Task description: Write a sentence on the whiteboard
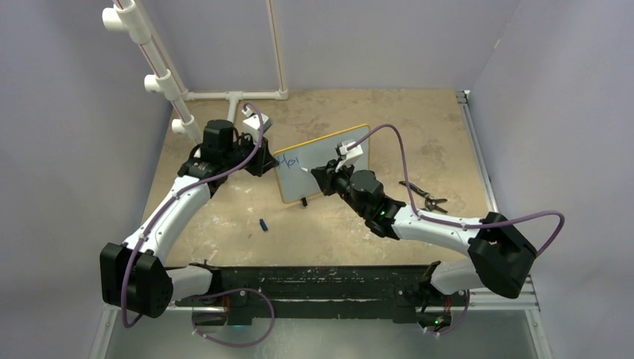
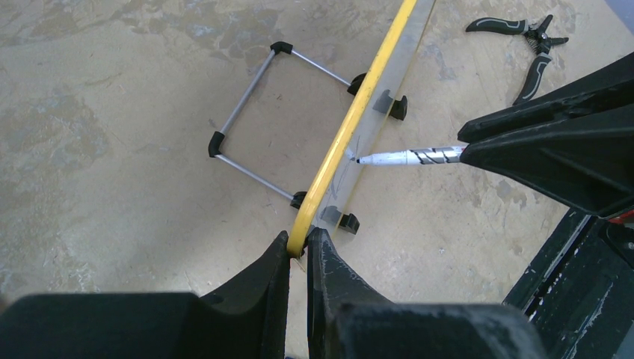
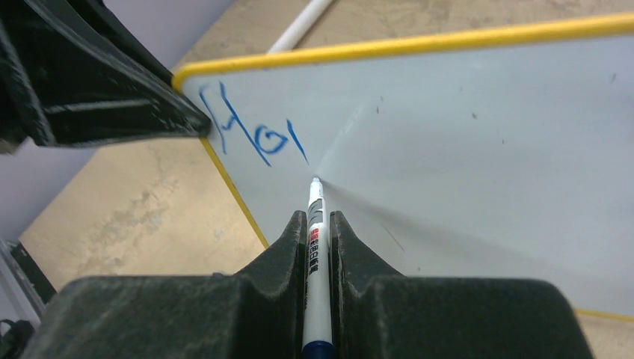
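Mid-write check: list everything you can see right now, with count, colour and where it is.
whiteboard: 1, white with yellow frame, standing mid-table
sentence: 1 beginning, blue, "Ho" plus a stroke, board's upper left corner
marker: 1, white barrel, tip at the board face by the last stroke
wire stand: 1, silver with black corners, behind the board
pliers: 1, black handles, table right of the board
small blue piece: 1, blue, table in front of the board
pipe frame: 1, white, far left
table: 1, tan
left gripper: 1, black, shut on the board's edge
right gripper: 1, black, shut on the marker
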Available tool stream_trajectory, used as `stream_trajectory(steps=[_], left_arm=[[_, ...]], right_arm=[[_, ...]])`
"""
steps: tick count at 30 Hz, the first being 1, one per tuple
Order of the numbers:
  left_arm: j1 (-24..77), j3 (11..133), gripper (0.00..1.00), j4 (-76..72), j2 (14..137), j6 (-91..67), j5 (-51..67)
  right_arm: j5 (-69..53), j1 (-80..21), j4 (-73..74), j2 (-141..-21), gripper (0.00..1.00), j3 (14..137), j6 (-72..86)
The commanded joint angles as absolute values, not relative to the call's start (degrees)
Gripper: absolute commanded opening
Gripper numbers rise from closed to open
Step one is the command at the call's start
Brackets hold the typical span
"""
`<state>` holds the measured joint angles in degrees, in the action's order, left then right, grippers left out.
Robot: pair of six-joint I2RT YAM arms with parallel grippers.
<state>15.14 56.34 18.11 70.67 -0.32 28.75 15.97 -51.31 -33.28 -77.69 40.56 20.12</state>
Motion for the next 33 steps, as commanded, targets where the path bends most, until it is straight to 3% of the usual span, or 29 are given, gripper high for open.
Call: stream_trajectory(steps=[1,15,33], left_arm=[[14.94,55.97,0.00,15.97,69.08,1.23,27.68],[14.94,55.90,0.00,15.91,69.08,1.23,27.60],[14.94,55.91,0.00,15.91,69.08,1.24,27.90]], right_arm=[[16.05,-51.06,-33.48,-78.49,0.00,38.74,22.17],[15.17,-51.06,-35.38,-72.10,0.00,39.91,19.74],[16.77,-51.07,-37.04,-77.95,0.00,43.64,17.71]])
